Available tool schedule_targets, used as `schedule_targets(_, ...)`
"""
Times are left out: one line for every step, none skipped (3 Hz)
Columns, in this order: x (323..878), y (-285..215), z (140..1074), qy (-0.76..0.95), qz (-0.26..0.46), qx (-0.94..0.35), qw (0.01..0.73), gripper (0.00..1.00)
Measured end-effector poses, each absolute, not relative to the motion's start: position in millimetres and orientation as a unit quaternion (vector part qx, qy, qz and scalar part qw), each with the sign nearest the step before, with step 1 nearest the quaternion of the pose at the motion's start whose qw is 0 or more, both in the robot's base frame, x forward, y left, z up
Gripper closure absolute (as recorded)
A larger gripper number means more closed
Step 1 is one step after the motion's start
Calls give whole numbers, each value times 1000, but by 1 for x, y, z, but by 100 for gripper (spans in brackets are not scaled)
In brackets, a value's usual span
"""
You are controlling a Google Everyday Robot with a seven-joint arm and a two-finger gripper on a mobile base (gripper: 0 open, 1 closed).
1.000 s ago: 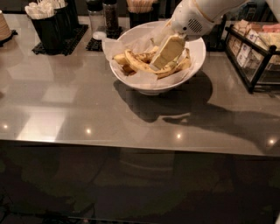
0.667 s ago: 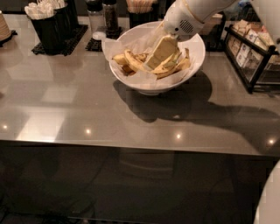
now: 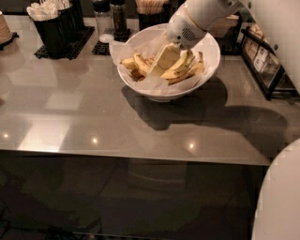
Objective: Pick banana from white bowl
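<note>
The white bowl (image 3: 206, 51) lined with crinkled paper stands at the back middle of the grey table (image 3: 93, 108). It holds several bananas. The long curved yellow banana (image 3: 177, 71) lies in the right half, with its ends pointing up. Shorter, browner bananas (image 3: 136, 63) lie in the left half. My gripper (image 3: 163, 60) reaches down into the bowl from the upper right on the white arm (image 3: 201, 14). Its cream tip sits between the left bananas and the long banana, touching or just above the fruit.
A black caddy with white utensils (image 3: 51, 23) stands at the back left, with two shakers (image 3: 110, 18) and a stick holder (image 3: 150, 8) behind the bowl. A black wire rack (image 3: 267, 61) stands at the right. A white robot part (image 3: 281, 201) fills the lower right corner.
The gripper has moved a little to the left inside the bowl, towards its middle. The bananas and the bowl have not visibly moved.
</note>
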State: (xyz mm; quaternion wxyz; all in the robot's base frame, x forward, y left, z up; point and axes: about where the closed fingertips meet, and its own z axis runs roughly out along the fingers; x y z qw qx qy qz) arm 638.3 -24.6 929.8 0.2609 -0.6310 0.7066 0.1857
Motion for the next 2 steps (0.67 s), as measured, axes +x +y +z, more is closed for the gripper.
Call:
schedule_targets(645, -21, 917, 714, 187, -627, 251, 31)
schedule_targets(649, -23, 903, 724, 188, -618, 240, 31)
